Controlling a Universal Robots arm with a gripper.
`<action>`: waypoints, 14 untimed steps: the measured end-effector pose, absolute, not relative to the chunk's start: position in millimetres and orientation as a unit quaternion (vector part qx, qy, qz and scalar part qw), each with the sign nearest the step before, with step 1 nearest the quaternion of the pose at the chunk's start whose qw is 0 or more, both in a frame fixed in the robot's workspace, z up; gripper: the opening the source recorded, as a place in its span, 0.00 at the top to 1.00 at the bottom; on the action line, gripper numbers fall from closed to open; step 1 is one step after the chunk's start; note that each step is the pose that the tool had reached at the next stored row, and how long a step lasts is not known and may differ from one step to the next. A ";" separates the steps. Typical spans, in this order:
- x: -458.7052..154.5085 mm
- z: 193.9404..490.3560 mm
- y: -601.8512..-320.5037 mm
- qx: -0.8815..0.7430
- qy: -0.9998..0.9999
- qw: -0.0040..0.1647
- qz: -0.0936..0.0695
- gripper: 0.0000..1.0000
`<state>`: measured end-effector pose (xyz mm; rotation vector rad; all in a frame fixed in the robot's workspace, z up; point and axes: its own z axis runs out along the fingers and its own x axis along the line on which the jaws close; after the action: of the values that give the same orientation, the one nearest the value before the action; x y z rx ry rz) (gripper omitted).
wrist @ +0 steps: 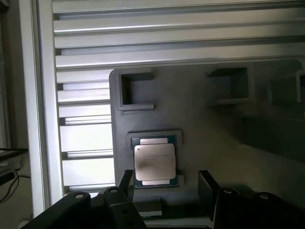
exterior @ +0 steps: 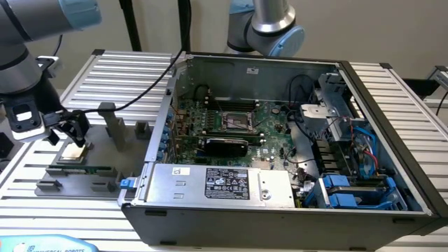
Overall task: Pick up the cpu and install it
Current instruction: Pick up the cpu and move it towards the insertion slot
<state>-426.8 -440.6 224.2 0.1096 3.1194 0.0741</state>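
Observation:
The cpu (exterior: 72, 153) is a small square chip with a silver top, lying flat in its seat on the grey fixture plate (exterior: 112, 160) at the exterior view's left. My gripper (exterior: 66, 139) hangs just above it, open, with nothing between its fingers. In the wrist view the cpu (wrist: 154, 162) sits in a shallow framed pocket, and my gripper (wrist: 167, 183) has its two dark fingertips (wrist: 126, 181) spread wider than the chip, near one of its edges. The motherboard's socket (exterior: 236, 122) lies inside the open computer case.
The open computer case (exterior: 378, 105) takes up the middle and right of the slatted table (exterior: 126, 68). A green memory stick (exterior: 81, 170) lies on the fixture near the cpu, beside upright grey blocks (exterior: 110, 126). A second arm (exterior: 269, 26) stands behind the case.

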 end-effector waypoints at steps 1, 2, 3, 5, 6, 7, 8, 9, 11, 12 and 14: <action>-426.8 222.5 -440.7 0.035 0.999 0.010 0.024 0.35; -426.8 220.6 -440.7 0.035 0.999 0.010 0.024 0.35; -426.8 218.8 -440.6 0.035 0.999 0.010 0.024 0.35; -426.7 215.1 -440.6 0.035 0.999 0.010 0.024 0.35; -426.7 213.4 -440.4 0.035 0.999 0.010 0.024 0.35; -426.8 211.6 -440.2 0.035 0.999 0.010 0.024 0.35; -426.8 209.6 -440.0 0.035 0.999 0.010 0.024 0.35; -426.8 208.0 -439.7 0.035 0.999 0.009 0.024 0.35; -426.8 205.0 -438.9 0.035 0.999 0.009 0.024 0.35; -426.8 203.9 -438.5 0.035 0.999 0.009 0.024 0.35; -426.9 202.2 -437.7 0.035 0.999 0.007 0.024 0.35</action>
<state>-426.9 -437.7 202.2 0.1098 3.1241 0.0738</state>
